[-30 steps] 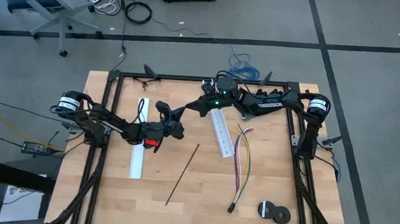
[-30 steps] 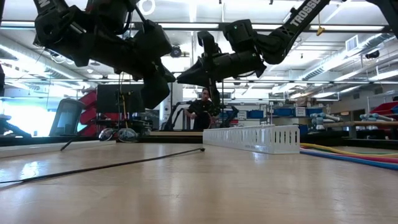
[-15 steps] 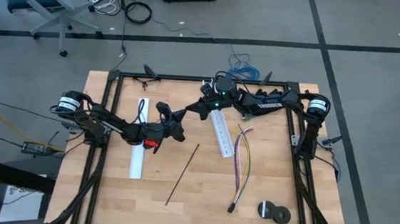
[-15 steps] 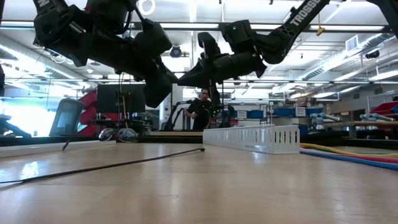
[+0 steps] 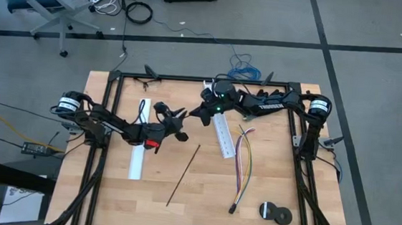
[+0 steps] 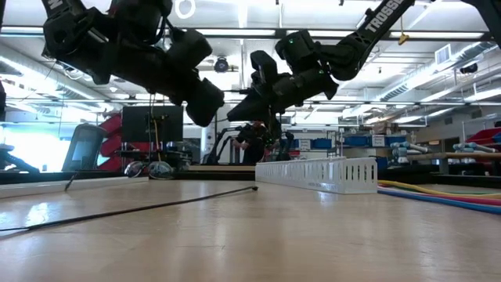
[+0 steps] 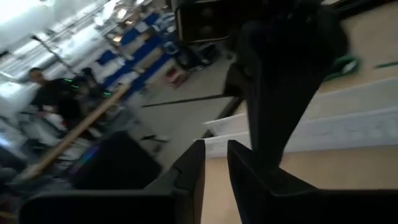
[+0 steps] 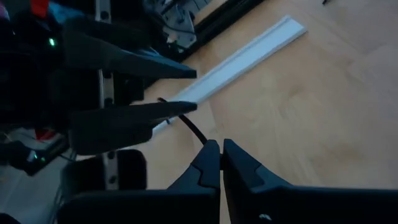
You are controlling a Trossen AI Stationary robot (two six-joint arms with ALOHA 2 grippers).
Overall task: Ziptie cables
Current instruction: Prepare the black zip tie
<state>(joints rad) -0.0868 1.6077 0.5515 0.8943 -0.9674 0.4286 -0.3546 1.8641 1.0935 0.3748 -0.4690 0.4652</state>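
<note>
Both grippers meet in the air over the table's far middle. My right gripper (image 5: 195,114) (image 8: 221,146) is shut on a thin black ziptie (image 8: 189,127). My left gripper (image 5: 177,121) (image 8: 186,90) faces it, open, with a finger on either side of the strip's free end. Whether it touches the strip I cannot tell. A second ziptie (image 5: 184,174) lies flat on the wood. The coloured cables (image 5: 244,159) lie flat to the right of the white slotted channel (image 5: 224,134). My right gripper pinches the ziptie between its two fingers, at one end of the strip (image 8: 205,140). It comes slanting down from the table's right side. The strip is lifted clear and sticks out ahead of the fingers, bending toward my left gripper's lower finger (image 8: 143,118).
A white flat strip (image 5: 138,147) lies under my left arm on the table's left part. A black tape roll (image 5: 275,213) sits near the near right corner. Black frame rails (image 5: 102,141) run along both side edges. Bare wood shows around the lying ziptie.
My left gripper has stayed almost in place. My right gripper has dipped its fingertips slightly and stayed close to the left one.
</note>
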